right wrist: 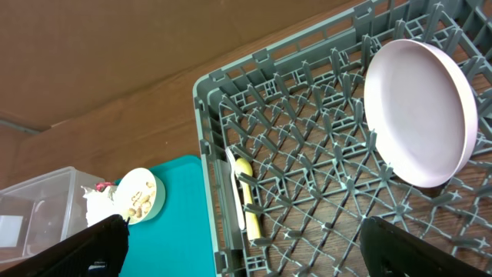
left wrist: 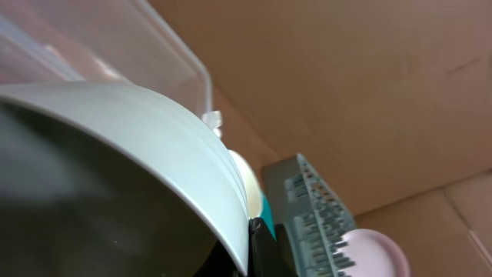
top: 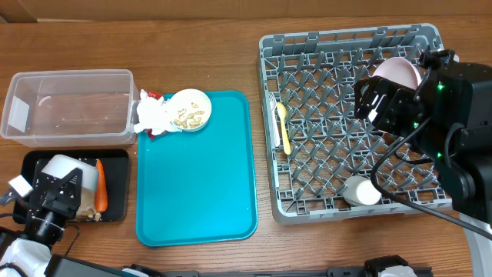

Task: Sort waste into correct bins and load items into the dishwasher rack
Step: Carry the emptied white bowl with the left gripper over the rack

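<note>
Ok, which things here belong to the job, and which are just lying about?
Job: dishwasher rack, plate, cup, spoon, fork, bowl of food bits, napkin, red wrapper, carrot, clear tub, black tray, second bowl in left claw.
Lying about: teal tray, table.

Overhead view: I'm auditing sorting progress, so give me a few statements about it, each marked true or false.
The orange carrot lies in the shallow black rectangular tray. True.
The white cup lies in that black tray. False: it sits in the large grey plastic dishwasher rack.
The round white-pink plate stands on edge in the rack. True.
The crumpled white napkin is inside the clear plastic tub. False: it lies at a corner of the flat teal serving tray, just outside that tub.
</note>
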`<state>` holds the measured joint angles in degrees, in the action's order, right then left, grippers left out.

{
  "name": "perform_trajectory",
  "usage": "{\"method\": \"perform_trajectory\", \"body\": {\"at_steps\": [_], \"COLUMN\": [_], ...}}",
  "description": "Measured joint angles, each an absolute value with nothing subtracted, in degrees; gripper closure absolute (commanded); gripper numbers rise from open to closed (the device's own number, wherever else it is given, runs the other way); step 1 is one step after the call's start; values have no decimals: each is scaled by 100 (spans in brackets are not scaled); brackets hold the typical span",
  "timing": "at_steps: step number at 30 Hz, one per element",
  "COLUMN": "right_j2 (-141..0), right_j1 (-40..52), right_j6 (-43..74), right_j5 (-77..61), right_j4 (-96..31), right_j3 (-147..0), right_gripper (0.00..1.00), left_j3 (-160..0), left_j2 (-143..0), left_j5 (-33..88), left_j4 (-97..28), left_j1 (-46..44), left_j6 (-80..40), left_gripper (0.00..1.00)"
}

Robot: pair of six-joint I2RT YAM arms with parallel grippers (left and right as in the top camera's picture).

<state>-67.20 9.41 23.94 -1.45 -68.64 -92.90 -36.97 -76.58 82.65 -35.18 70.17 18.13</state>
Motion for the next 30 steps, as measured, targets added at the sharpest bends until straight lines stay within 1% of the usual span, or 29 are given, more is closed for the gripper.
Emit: {"method": "perform_trajectory", "body": {"at_steps": [5,9,12,14,19,24,26,30], "right_j2": [-6720,-6720,-6720,-6720,-6720,-6720,-6720,-6720], "right_j1": [941,941,941,941,941,941,941,941], "right_j6": [2392,2394,2397,2399,2399,2401,2401,2401], "right_j5": [-145,-148,-148,-152,-150,-150,-152,-158], "right_j4": [-6860,-6858,-6860,-6858,-6860,-6862,-6864,-6875], "right_j3": [-9290,-9290,-9290,-9290,-9290,-9290,-9290,-9288], "right_gripper": [0,0,0,0,0,0,0,0], "left_j3": [-3699,-3769,-4049,-4324,-4930,-5041,-5050,-5096], "left_j2": [-7616,-7177,-6678,-6359,-6018,-6152,-6401,-7076], "left_j5": [8586,8320,7835,7518,7175,7061,7039,6838], "left_j4": [-3597,-3669,-3677,-3662,-3315,-1704,-670,1079], "left_j1": [6914,6405,5739,5140,3389,1481,735,-342], "left_j6": [1791,1568,1330,1170,976,388,-45,-913], "left_gripper": [96,96,96,96,96,96,96,96]}}
